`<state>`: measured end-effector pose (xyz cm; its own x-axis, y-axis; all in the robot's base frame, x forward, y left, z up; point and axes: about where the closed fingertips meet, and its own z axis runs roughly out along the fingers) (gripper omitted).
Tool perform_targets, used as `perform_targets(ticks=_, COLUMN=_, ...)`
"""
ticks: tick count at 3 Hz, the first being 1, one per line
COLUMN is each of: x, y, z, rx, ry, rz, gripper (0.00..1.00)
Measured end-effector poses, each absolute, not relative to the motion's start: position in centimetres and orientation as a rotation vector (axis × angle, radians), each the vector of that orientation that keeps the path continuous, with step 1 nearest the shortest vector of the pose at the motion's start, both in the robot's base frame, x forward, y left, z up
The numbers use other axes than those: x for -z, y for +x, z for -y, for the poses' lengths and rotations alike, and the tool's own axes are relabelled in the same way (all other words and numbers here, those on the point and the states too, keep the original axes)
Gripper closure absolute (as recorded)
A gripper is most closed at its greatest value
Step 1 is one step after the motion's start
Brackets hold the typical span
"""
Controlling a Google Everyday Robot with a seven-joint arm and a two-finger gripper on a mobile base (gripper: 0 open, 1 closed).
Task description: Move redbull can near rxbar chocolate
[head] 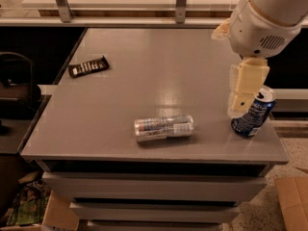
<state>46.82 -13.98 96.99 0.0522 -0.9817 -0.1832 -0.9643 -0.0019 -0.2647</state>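
Observation:
The redbull can, slim and silver with blue and red markings, lies on its side near the front middle of the grey table. The rxbar chocolate, a flat dark bar with white lettering, lies near the far left edge. My gripper hangs from the white arm at the right, above the table and right of the redbull can, apart from it. It partly covers a blue soda can.
A wider dark-blue soda can stands upright near the table's right front edge, just behind my gripper. A railing with metal posts runs along the back. Cardboard lies on the floor at lower right.

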Motion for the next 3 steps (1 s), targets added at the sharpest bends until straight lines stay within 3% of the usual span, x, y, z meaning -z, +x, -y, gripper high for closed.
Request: perform_targets(ticks=3, x=-90.5, y=45.7, z=8.2, rx=0.055, ry=-2.201, rz=-1.953, gripper=0.0)
